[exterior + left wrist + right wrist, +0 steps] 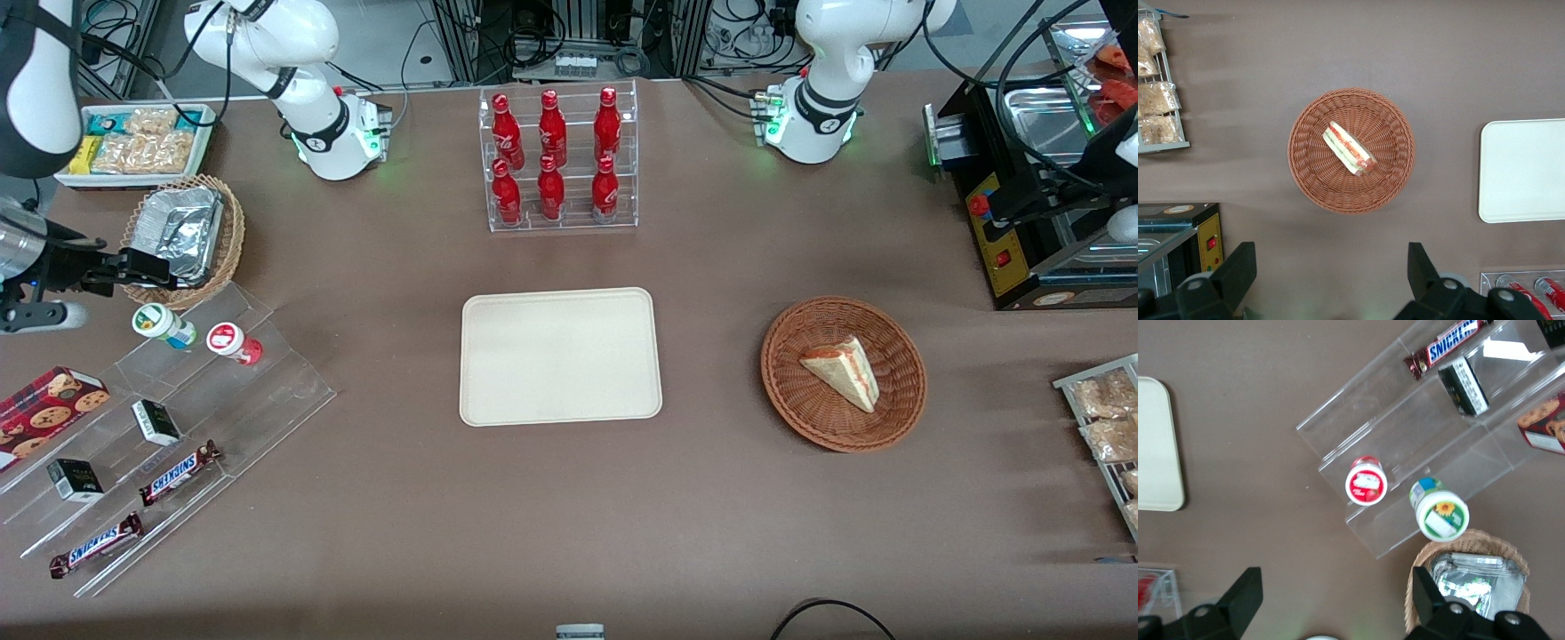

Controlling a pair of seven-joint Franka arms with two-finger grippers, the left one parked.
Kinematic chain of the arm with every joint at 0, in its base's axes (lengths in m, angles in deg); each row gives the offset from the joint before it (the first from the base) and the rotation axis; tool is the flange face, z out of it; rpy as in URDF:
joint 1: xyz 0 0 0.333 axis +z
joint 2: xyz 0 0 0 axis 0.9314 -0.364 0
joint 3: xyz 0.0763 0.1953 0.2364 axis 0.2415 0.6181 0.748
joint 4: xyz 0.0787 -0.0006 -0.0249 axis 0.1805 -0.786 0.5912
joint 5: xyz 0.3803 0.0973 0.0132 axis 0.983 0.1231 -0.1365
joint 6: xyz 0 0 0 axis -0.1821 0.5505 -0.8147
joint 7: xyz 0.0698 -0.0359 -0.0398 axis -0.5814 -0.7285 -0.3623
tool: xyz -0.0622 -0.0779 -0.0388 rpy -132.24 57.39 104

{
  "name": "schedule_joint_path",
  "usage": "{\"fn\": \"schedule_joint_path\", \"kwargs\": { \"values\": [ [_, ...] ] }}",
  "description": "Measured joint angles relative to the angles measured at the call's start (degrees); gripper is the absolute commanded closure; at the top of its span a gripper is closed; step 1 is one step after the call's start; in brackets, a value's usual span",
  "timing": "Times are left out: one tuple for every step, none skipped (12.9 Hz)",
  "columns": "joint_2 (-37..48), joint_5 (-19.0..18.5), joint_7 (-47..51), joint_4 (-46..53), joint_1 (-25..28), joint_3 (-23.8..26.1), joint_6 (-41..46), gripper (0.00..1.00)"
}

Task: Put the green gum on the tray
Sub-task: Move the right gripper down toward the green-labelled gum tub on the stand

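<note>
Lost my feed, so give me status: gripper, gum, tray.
Gripper open, above the foil basket, clear of the green gum. Gum upright on clear rack, beside red gum. Tray bare; nothing between.

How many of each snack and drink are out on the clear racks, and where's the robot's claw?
Cola bottles: 6
Snickers bars: 2
Small dark boxes: 2
Green gum: 1
Red gum: 1
Total: 12
Gripper: open, above the foil basket, clear of green gum.
</note>
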State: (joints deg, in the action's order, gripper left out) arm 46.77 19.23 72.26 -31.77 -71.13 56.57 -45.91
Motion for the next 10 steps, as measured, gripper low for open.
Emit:
{"fn": "schedule_joint_path", "kwargs": {
  "values": [
    [2.5, -1.0, -3.8, -4.2, -0.1, -0.7, -3.6, 0.00],
    [4.6, -2.0, -8.7, -8.1, -0.1, -1.6, -7.2, 0.00],
    [5.9, -2.3, -14.5, -10.9, -0.2, -2.7, -10.7, 0.00],
    [6.4, -2.3, -20.1, -12.9, -0.2, -4.0, -13.9, 0.00],
    [6.5, -2.3, -25.1, -14.7, -0.3, -5.4, -17.4, 0.00],
    [6.4, -2.3, -29.5, -16.9, -0.3, -6.8, -21.0, 0.00],
    [6.3, -2.3, -32.4, -18.7, -0.3, -7.7, -23.7, 0.00],
    [6.0, -2.3, -33.9, -20.1, -0.3, -8.2, -25.8, 0.00],
    [5.5, -2.3, -34.6, -20.8, -0.3, -8.5, -27.0, 0.00],
    [5.0, -2.3, -34.9, -21.2, -0.3, -8.6, -27.8, 0.00]
  ]
}}
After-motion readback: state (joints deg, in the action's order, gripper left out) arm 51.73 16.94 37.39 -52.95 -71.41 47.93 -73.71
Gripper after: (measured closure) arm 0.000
